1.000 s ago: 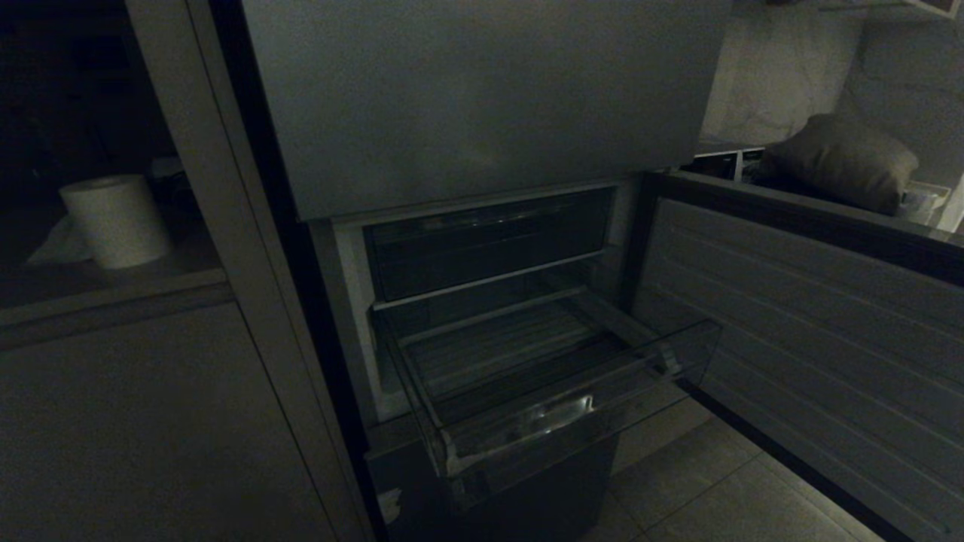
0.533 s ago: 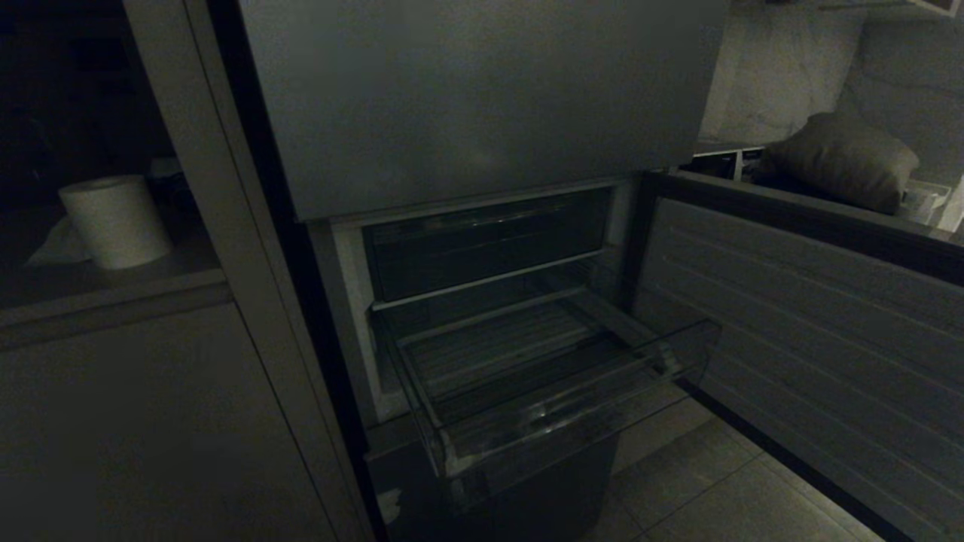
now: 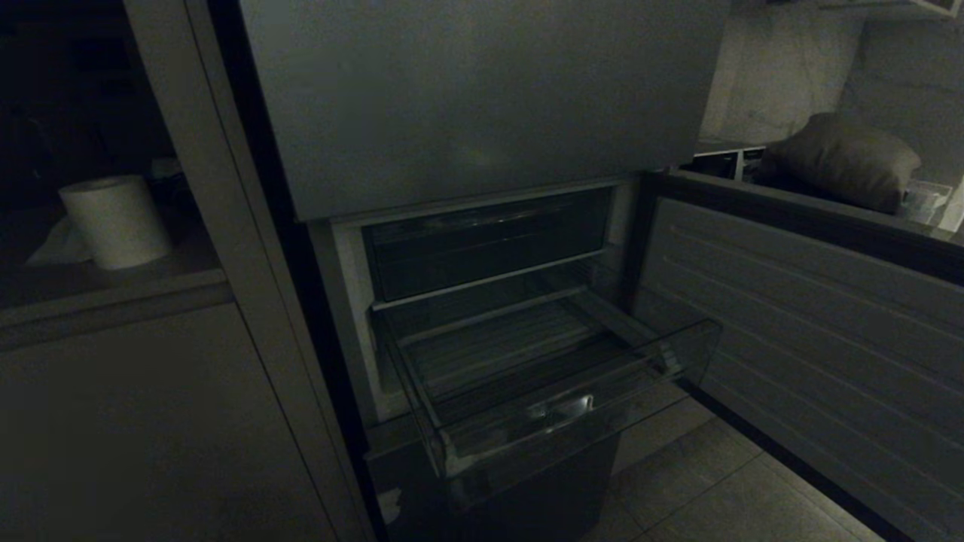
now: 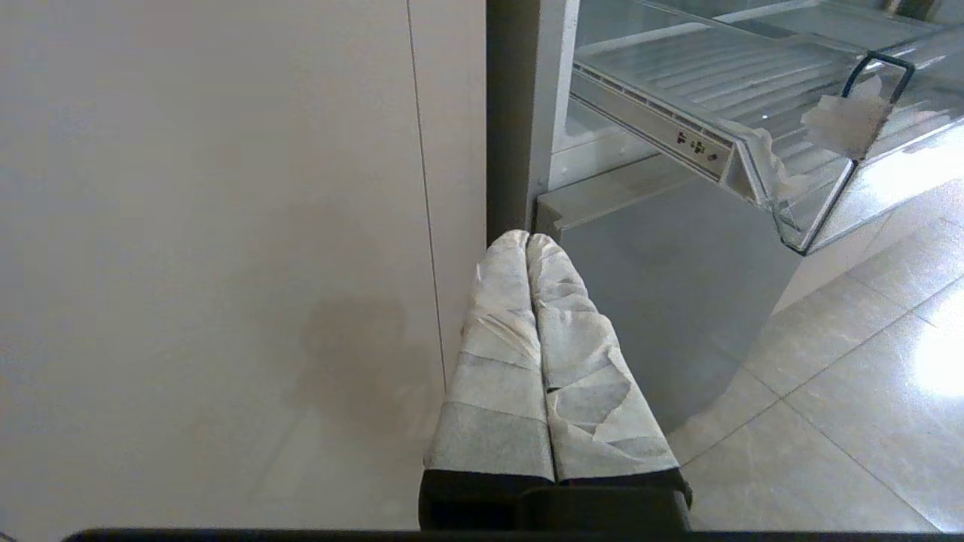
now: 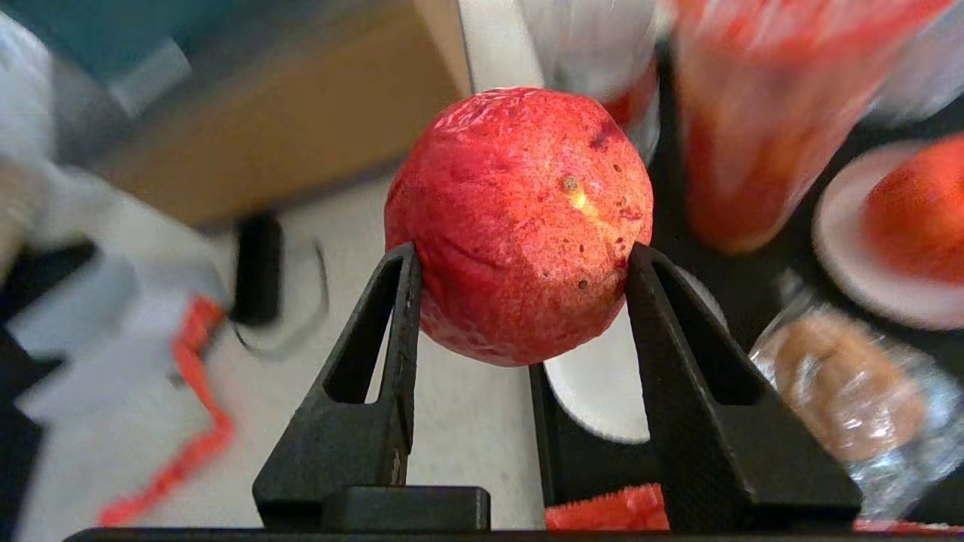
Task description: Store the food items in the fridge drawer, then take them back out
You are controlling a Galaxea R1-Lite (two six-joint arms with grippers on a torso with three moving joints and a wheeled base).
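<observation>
Nothing in front of the fridge has shifted in the last second: the fridge drawer (image 3: 527, 376) is pulled out as far as it was, with nothing in it, and neither arm has come into the head view.

The right tool (image 5: 520, 260) is off to the side, clamped on one of the food items (image 5: 520, 222), its two black fingers (image 5: 392, 301) pressing the fruit's flanks. The blur behind it suggests the arm is swinging, probably to put the fruit down on the surface with the plates. The fruit is round and red, its skin mottled and a little wrinkled, with small dark pits and a pale spot near the top. A second red piece (image 5: 915, 207) rests on a pale plate (image 5: 843, 278) on the surface beyond, among wrapped goods.

The left tool (image 4: 531, 241) hangs low beside the fridge's lower corner, taped fingers (image 4: 501, 331) pressed together and holding nothing, seemingly parked out of the way.

The drawer itself is clear plastic with a ribbed floor and a glossy front lip.
</observation>
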